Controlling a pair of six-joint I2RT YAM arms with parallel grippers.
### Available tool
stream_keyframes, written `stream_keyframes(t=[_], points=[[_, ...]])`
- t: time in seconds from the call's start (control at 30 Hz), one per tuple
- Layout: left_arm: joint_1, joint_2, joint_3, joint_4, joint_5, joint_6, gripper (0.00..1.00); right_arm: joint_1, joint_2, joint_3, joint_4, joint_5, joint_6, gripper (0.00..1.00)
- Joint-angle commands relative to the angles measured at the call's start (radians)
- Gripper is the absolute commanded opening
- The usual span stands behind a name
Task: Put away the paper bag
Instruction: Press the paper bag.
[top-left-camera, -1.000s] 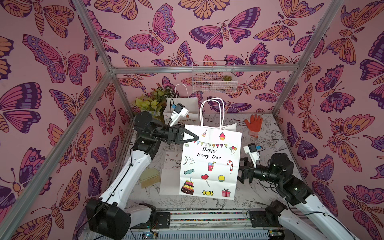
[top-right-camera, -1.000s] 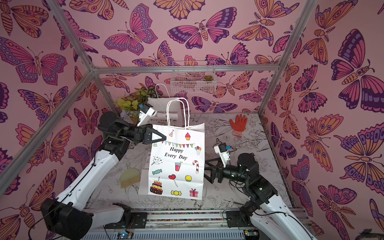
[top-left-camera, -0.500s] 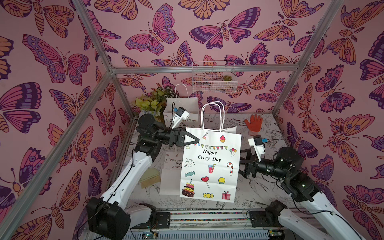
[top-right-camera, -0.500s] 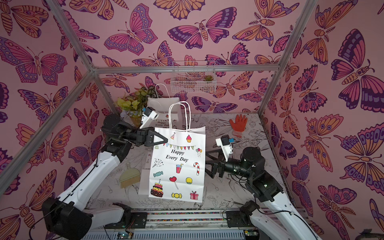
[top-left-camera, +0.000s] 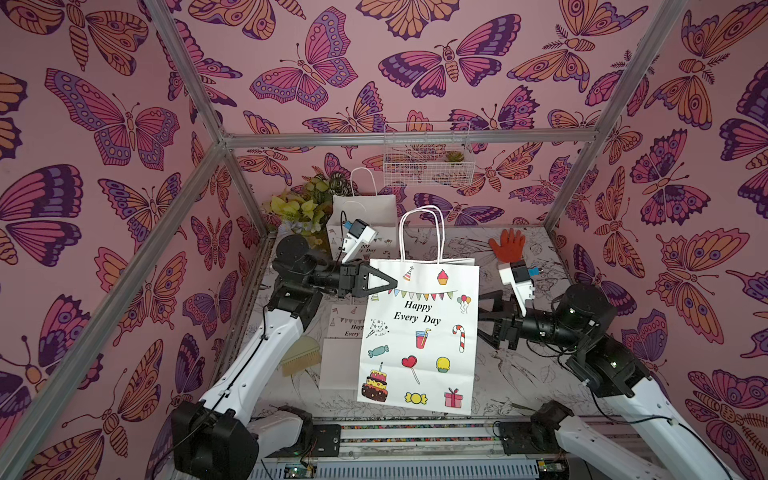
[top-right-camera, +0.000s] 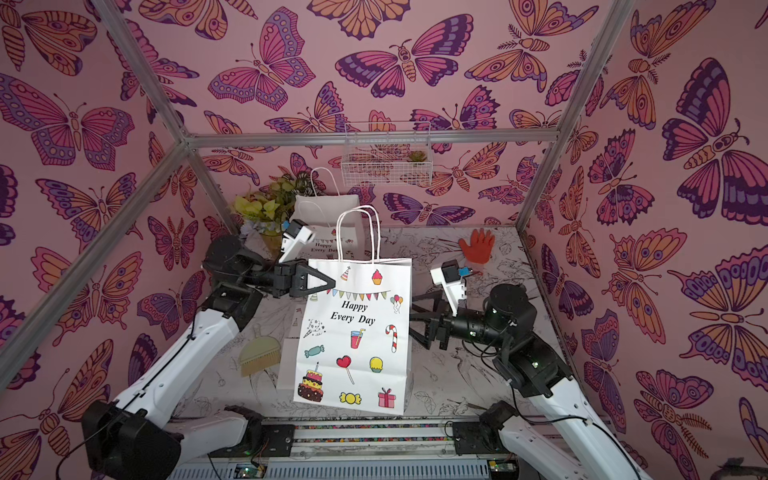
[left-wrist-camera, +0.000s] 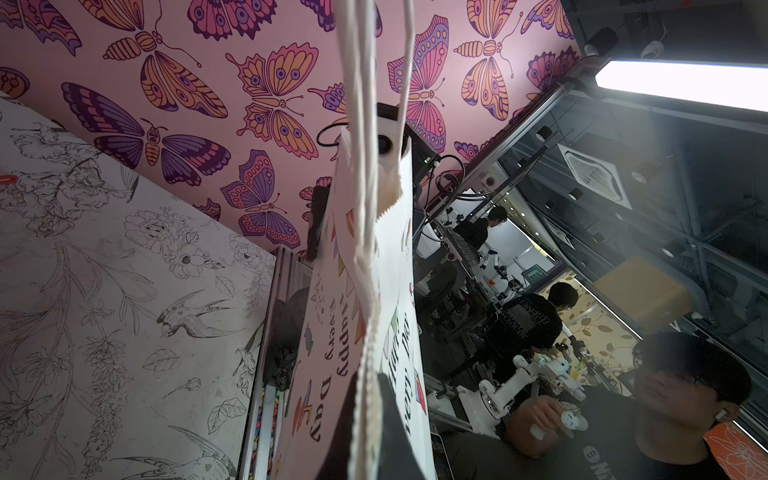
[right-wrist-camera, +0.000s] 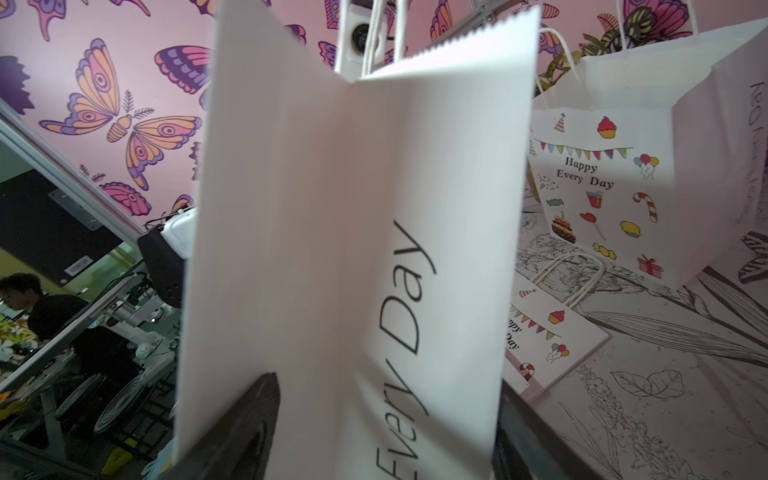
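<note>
The paper bag (top-left-camera: 419, 340) is held upright above the bench (top-left-camera: 519, 374), between both arms, w/ handles up and printed face toward both top views. The left tool (top-left-camera: 390, 283) is pinched onto the bag's upper corner, nr the rim. The right tool (top-left-camera: 482, 313) is spread, w/ one finger either side of the opposite side edge in its upper part; contact cannot be told.

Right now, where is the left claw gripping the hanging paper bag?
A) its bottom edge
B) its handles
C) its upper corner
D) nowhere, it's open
C: in a top view the left claw is shut on the paper bag at its upper corner, just under the rim.
</note>
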Motion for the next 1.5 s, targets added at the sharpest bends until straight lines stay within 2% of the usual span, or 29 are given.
stream_keyframes(t=[0.0,0.17,0.47,0.53,0.67,0.77,0.93,1.3,1.47], points=[[0.008,-0.022,-0.039,0.019,-0.018,0.032,0.0,0.005,-0.005,0.023,0.089,-0.188,0.063,0.75],[0.01,-0.034,-0.069,0.021,-0.006,0.041,0.0,0.004,0.009,0.002,0.294,-0.293,0.199,0.72],[0.016,-0.034,-0.083,0.007,-0.014,0.06,0.0,0.005,0.06,0.029,0.404,-0.307,0.301,0.72],[0.017,-0.031,-0.081,0.001,-0.019,0.068,0.0,0.004,0.083,0.055,0.348,-0.29,0.276,0.69],[0.018,-0.031,-0.083,-0.003,-0.035,0.076,0.0,0.011,0.125,0.106,0.184,-0.214,0.166,0.54],[0.018,-0.031,-0.086,-0.004,-0.045,0.081,0.0,0.023,0.143,0.122,0.123,-0.162,0.115,0.45],[0.018,-0.039,-0.095,-0.005,-0.059,0.087,0.0,0.043,0.152,0.141,0.072,-0.095,0.068,0.36],[0.017,-0.051,-0.094,-0.004,-0.082,0.082,0.0,0.117,0.197,0.195,-0.012,0.023,-0.011,0.32],[0.018,-0.062,-0.092,-0.009,-0.092,0.079,0.0,0.157,0.228,0.224,-0.047,0.074,-0.044,0.36]])
